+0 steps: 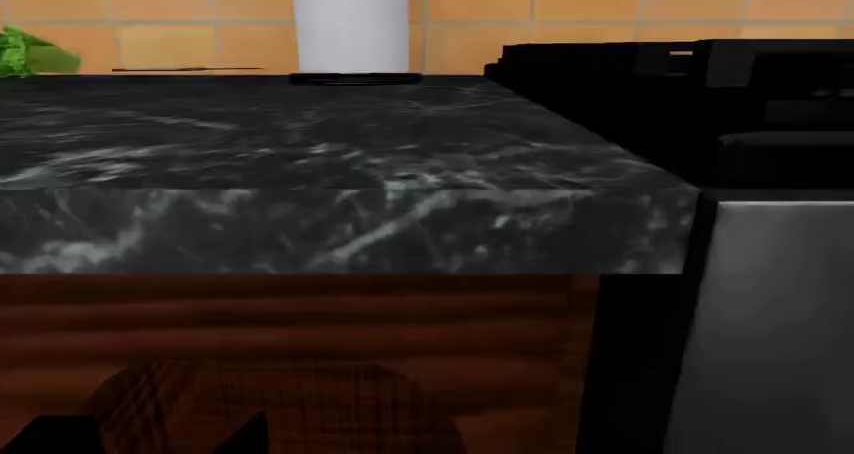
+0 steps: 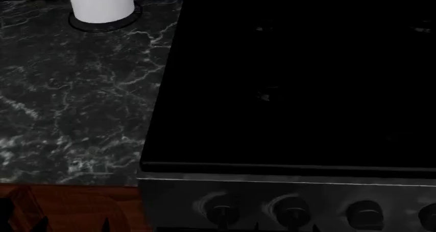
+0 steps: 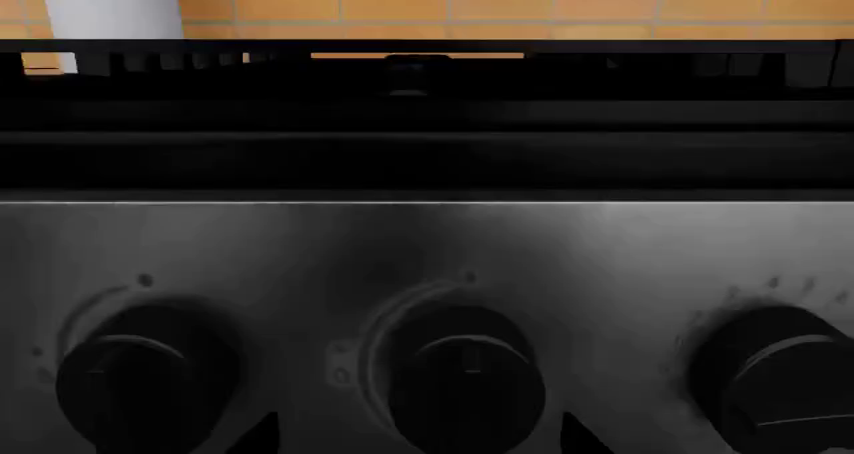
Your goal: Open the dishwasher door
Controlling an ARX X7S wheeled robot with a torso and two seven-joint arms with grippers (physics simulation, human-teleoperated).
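Left wrist view: black marble counter (image 1: 307,164) edge-on, reddish wood cabinet (image 1: 294,344) under it, stove (image 1: 747,124) just beside on one side, white cylinder (image 1: 350,22) and a bit of green leaf (image 1: 30,52) at the back by the orange tiles (image 1: 174,14). Dark fingertip tips barely show at the frame edge; can't tell if the left gripper is released or clenched. Camera sits level with the counter lip, so that arm is low, pointing at the cabinet front

Head view: looking down on counter and black cooktop (image 2: 299,78), grey knob panel (image 2: 286,206) below. No dishwasher door here; fingertips of both grippers just visible at the bottom edge

Right wrist view: square-on to the stove front, three round knobs (image 3: 461,374). Small dark tips at the frame edge, state can't be judged. Arm low, facing the stove

Dishwasher door isn't in any view, so it's somewhere off-frame; base needs repositioning first. Judgement: hinged appliance door, stiff, fairly heavy, glossy front likely slippery, so grab the bar handle and pull
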